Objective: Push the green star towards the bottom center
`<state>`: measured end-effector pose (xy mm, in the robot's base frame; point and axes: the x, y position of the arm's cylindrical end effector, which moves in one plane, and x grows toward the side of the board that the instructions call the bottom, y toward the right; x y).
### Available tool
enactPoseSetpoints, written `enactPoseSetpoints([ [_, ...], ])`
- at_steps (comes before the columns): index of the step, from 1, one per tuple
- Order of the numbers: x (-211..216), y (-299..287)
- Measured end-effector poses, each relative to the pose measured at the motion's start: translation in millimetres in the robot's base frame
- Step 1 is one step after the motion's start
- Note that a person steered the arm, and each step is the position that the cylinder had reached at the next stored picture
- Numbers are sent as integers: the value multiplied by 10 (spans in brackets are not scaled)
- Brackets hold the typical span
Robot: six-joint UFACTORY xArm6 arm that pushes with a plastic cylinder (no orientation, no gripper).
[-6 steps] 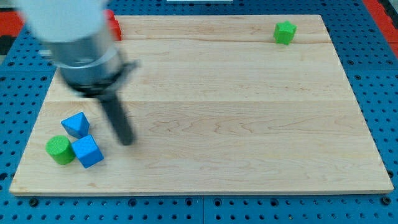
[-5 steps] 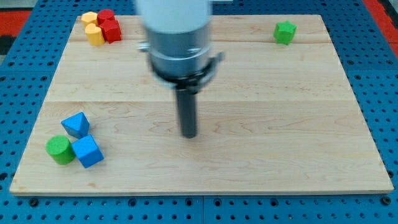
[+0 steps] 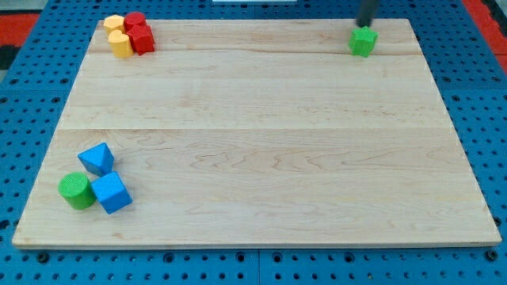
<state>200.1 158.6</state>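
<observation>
My tip (image 3: 365, 24) sits at the view's top right, just above the small green star block (image 3: 363, 41), touching it or very nearly (only the rod's dark lower end shows, the rest is cut off by the frame edge). No claw on this rig, just a plain rod, so nothing opens or closes and nothing is held. The green star rests near the top right corner of the pale wooden worktop (image 3: 253, 142), well apart from the bottom centre, so I judge the push hardly begun.

Risks from here: the tip looks about square behind the star, maybe a touch to the right. Bottom centre lies down and to the left, so a straight downward shove would probably carry the block toward the bottom right instead. An off-centre contact on a star shape could spin it or let it slip off the rod sideways. The path itself is open.

Other blocks are far off: a red and yellow cluster (image 3: 129, 34) at the top left, two blue blocks (image 3: 104, 176) and a green cylinder (image 3: 75, 191) at the bottom left. The worktop is smooth planked wood lying on a blue perforated base (image 3: 483, 119).
</observation>
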Motion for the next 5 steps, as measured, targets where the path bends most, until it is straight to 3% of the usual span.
enactPoseSetpoints([
  [1,265,4],
  [2,263,726],
  [3,314,954],
  [5,565,58],
])
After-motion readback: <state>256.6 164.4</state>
